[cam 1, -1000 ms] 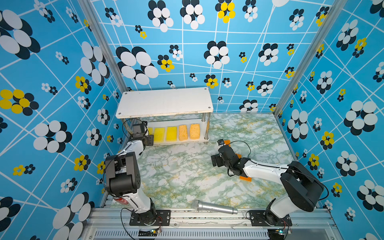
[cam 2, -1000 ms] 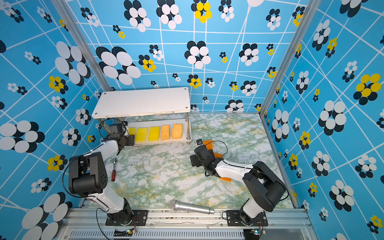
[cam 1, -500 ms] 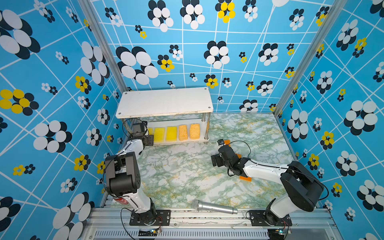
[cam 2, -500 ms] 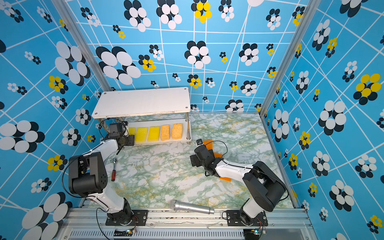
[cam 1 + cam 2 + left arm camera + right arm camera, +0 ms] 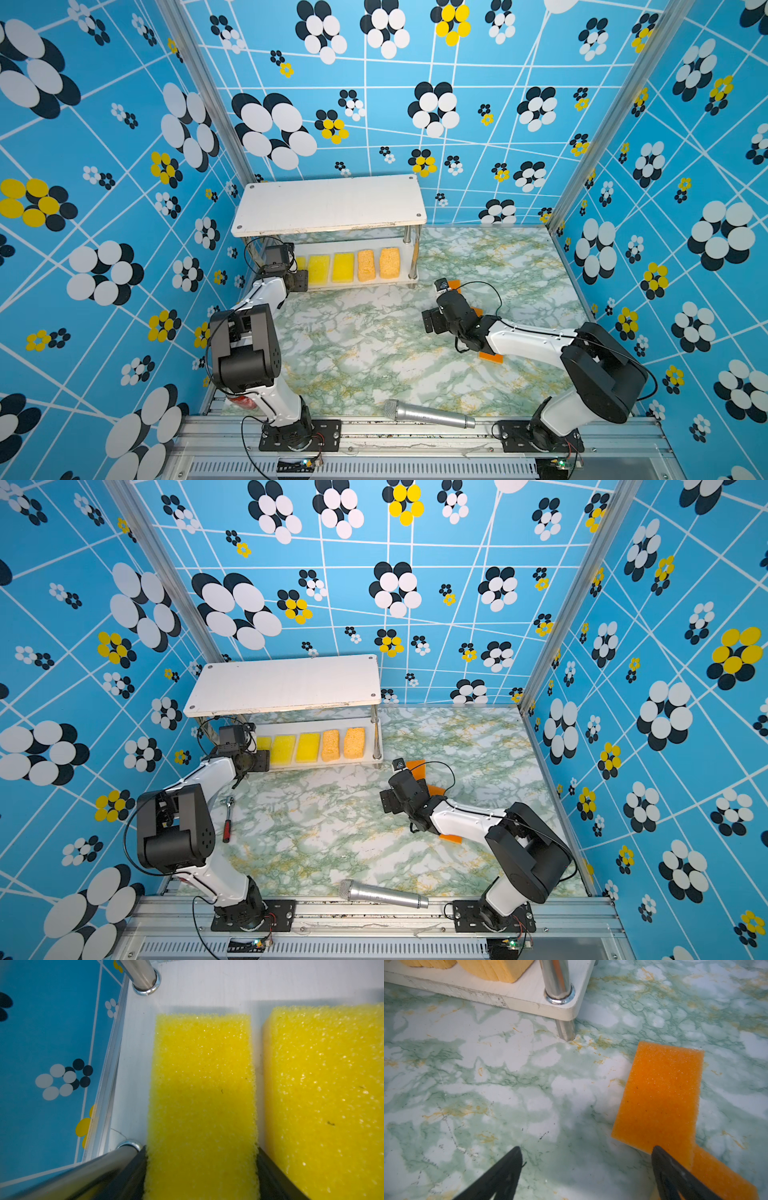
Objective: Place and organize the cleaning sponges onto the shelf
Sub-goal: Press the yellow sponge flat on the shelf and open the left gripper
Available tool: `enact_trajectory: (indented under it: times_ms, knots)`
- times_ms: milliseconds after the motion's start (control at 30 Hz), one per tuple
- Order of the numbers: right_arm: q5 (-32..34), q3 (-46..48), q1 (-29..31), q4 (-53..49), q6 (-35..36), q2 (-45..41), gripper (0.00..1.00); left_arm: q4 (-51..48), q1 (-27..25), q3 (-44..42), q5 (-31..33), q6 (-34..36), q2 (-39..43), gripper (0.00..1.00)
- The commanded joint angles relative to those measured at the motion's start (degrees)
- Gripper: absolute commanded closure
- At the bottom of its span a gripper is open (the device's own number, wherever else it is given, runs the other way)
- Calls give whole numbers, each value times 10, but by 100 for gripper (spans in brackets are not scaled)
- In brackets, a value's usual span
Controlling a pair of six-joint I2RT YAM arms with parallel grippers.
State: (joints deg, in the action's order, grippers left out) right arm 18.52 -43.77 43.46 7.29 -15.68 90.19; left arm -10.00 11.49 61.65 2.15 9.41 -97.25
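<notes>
Filling the lower half of both top views, the marbled tabletop is seen with the shelf set at the back, left of centre. On its lower board five cleaning sponges are lined up side by side. From the left these are the end yellow sponge, a second yellow sponge, a third yellow sponge and two porous tan sponges.

The left gripper is placed at the shelf's left end, its jaws set against the long edges of the end yellow sponge. Whether the foam is being pinched or merely flanked cannot be told. The right gripper is held spread wide over bare marble right of the shelf, with nothing between its jaws.

Three sponges are left on the table at centre right: a first orange sponge, a second orange sponge meeting it at a corner, and a third orange sponge partly hidden under the right arm.

The sponges are judged light, soft, springy and rough enough not to slip. Each is best taken across its short width near the middle, with mild pressure, the fingertips being brought down almost to the marble.
</notes>
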Motion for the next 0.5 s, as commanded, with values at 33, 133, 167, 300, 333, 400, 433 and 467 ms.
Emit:
enact_trajectory:
  times_ms: [33, 133, 167, 300, 333, 400, 433, 467]
  knots:
    - [6, 3, -3, 1, -2, -5, 1, -29, -4, 17, -7, -11, -19, 26]
    - [6, 3, -3, 1, -3, -5, 1, -28, -3, 16, -7, -11, -18, 26]
    - [6, 2, -3, 1, -3, -5, 1, -29, -4, 15, -8, -11, -17, 26]
    - [5, 3, -3, 1, -3, -5, 1, -27, -4, 13, -11, -11, -15, 24]
    - [5, 2, -3, 1, -3, -5, 1, -27, -4, 13, -11, -12, -15, 24]
    - [6, 3, -3, 0, -3, -5, 1, -28, -3, 12, -13, -13, -14, 22]
    - [6, 3, -2, 1, -3, -6, 1, -28, -3, 11, -13, -13, -14, 21]
    - [6, 2, -3, 1, -3, -5, 1, -28, -4, 11, -14, -13, -13, 20]
